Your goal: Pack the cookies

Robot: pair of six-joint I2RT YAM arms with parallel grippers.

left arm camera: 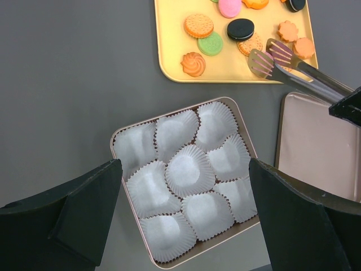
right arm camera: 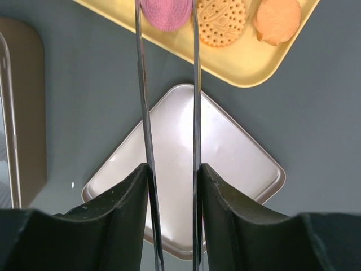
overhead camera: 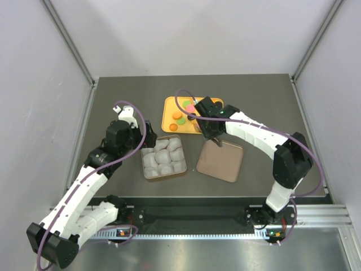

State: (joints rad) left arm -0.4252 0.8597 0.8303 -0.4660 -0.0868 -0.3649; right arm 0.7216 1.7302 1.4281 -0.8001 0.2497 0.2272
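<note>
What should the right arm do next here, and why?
Probably lower the tongs onto a cookie on the yellow tray and squeeze. The right gripper holds the tongs with their open tips empty over the tray, and every paper cup in the tin is unfilled.

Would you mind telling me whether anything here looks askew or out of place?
The paper cups in the tin sit unevenly, squashed and tilted against one another; nothing is spilled or damaged.
</note>
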